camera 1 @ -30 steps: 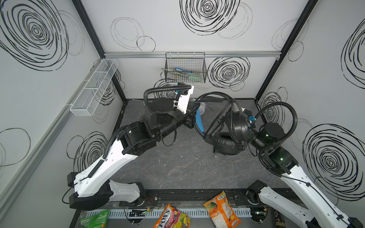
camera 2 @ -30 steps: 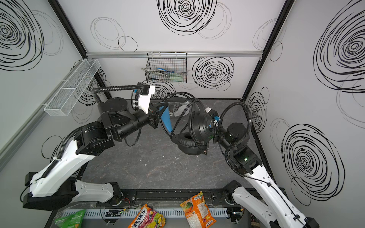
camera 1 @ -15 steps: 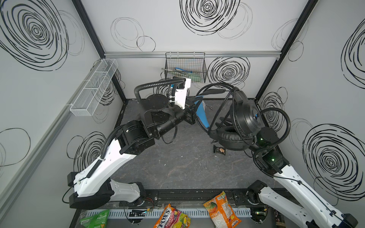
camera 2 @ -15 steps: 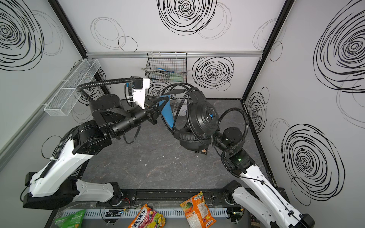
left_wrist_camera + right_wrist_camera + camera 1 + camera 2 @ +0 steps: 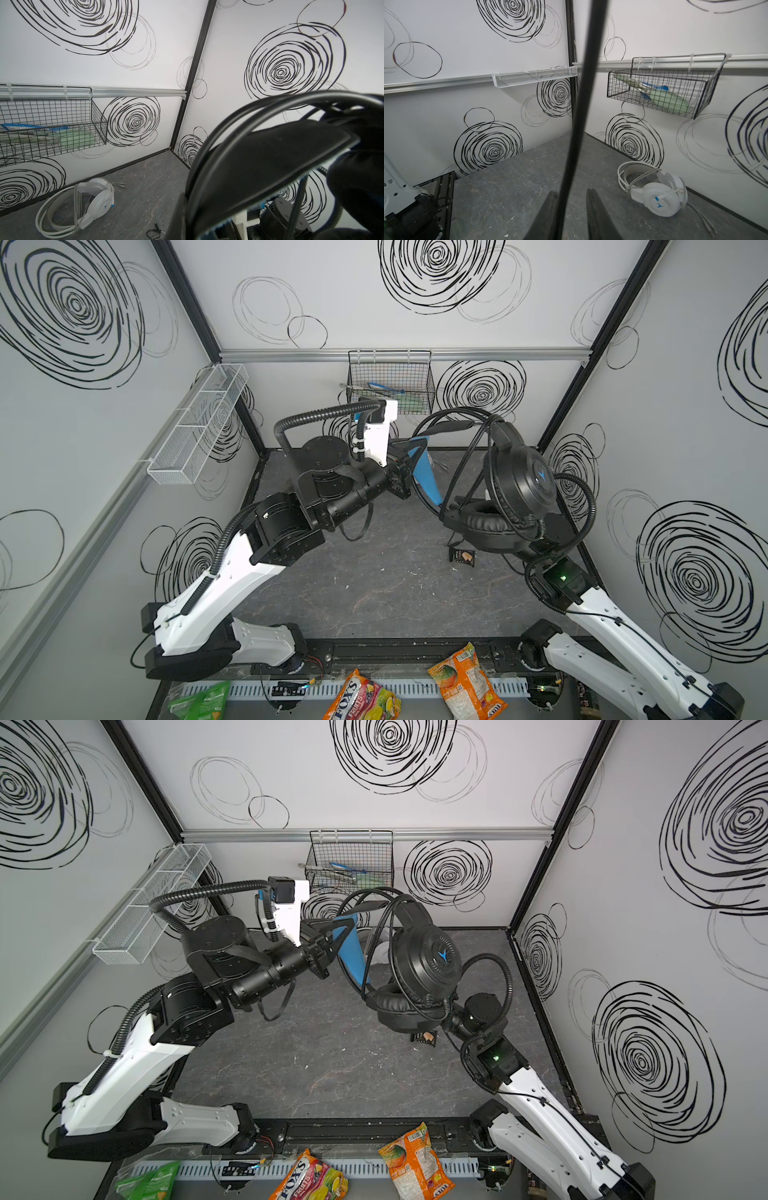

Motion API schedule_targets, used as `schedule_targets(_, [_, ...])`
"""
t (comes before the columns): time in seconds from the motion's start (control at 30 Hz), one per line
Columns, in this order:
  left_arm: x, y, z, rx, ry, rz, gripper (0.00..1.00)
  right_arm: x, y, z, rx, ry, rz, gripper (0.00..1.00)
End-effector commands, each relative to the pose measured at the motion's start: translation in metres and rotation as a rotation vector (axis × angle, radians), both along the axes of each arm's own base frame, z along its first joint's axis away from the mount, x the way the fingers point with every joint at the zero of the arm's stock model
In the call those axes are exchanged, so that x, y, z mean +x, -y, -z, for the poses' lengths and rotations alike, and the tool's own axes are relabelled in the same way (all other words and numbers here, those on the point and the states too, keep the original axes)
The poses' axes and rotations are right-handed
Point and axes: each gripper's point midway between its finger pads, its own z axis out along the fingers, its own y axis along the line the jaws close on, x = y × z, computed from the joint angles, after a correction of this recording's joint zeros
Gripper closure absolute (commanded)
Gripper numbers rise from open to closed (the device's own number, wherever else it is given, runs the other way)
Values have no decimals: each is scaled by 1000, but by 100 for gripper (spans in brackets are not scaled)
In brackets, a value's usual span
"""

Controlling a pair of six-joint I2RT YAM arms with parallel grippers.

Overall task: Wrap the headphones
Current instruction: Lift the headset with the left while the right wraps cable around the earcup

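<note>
The jaws of our left gripper (image 5: 415,456) are pinched fully together on the blue-lined headband of the black headphones (image 5: 521,481), which hang in the air over the table (image 5: 374,593), between our two arms. The jaws of our right gripper (image 5: 571,191) stand partly apart. The black cable (image 5: 579,104) runs up between the two fingers, lying against one and leaving a gap to the other, so we see no grip on it.

Only the right wrist view shows those fingers; in both top views the big ear cup hides them. Only the wrist views show the white headphones (image 5: 97,199) plainly. They lie flat on the table by the wall that carries the wire basket (image 5: 52,128), with their white cable wound round the headband and its ends trailing. In a top view only a white scrap of them shows past the black set.

The black cups are round, ribbed hard plastic with a blue Y mark, and the cushion is soft, wrinkled padding. The black cable loops loosely over the headband. The table is dull grey, veined like stone.
</note>
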Motion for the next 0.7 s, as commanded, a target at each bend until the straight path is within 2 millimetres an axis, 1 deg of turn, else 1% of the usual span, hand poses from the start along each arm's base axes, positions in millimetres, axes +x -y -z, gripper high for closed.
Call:
schedule_targets(0.0, [-13,-20,-68,-241,95,15,100,-2,-5,12,33,-44,-39,73])
schedule_targets(0.1, [-13,-24,-74,-260,100,8,100,-2,-3,22,38,-74,-30,73])
schedule_targets(0.2, [-11,-25,-77,-272,100,4,100,-3,-4,33,33,-96,-41,77])
schedule_targets(0.33, [-8,-26,-80,-283,100,-4,100,-5,-11,48,25,-135,-81,88])
schedule_targets(0.47, [-2,-32,-81,-309,92,-30,100,-7,-15,58,9,-178,-111,100])
schedule_targets(0.6, [9,-42,-82,-350,72,-86,100,-13,-17,64,-6,-194,-134,100])
schedule_targets(0.67, [17,-50,-83,-373,65,-136,100,-17,-19,69,-32,-200,-149,100])
